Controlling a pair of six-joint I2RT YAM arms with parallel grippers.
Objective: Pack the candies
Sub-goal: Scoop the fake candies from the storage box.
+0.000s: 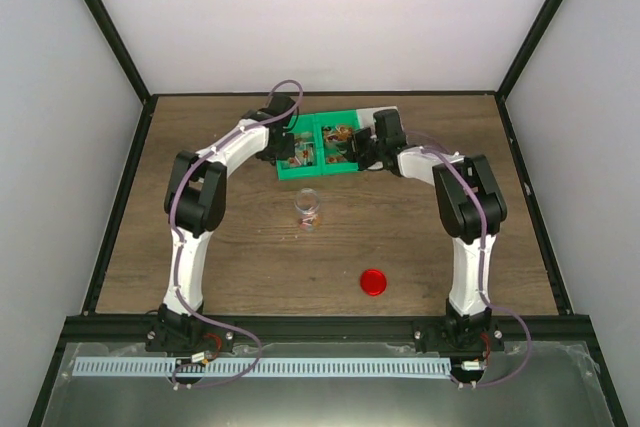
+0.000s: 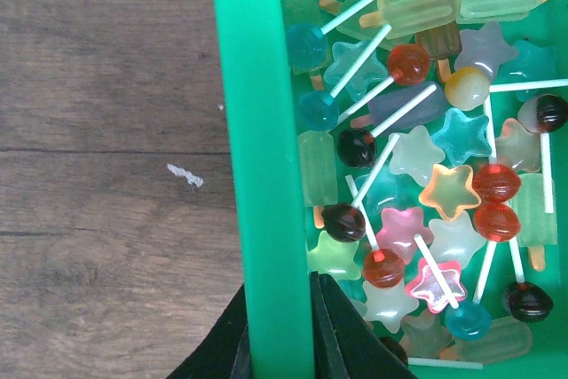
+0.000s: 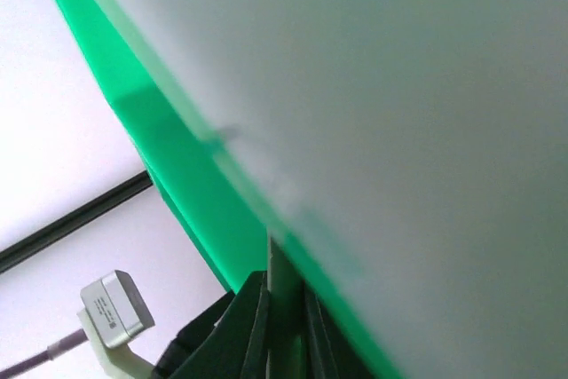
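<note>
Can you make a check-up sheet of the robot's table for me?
Surface: wooden table, one tiny white speck.
Job's things: candies, lollipops and stars, piled in the green tray.
Clutter: open clear jar mid-table; red lid alone near the right arm.
End effectors: left end effector shut on the tray's wall; right end effector shut on its edge.
Cables: purple cables along both arms.
Surroundings: plain white walls.

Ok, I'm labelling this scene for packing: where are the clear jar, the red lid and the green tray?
clear jar (image 1: 308, 207), top view, middle of its body.
red lid (image 1: 373, 281), top view, centre of its top face.
green tray (image 2: 262, 175), left wrist view, bare side wall.
</note>
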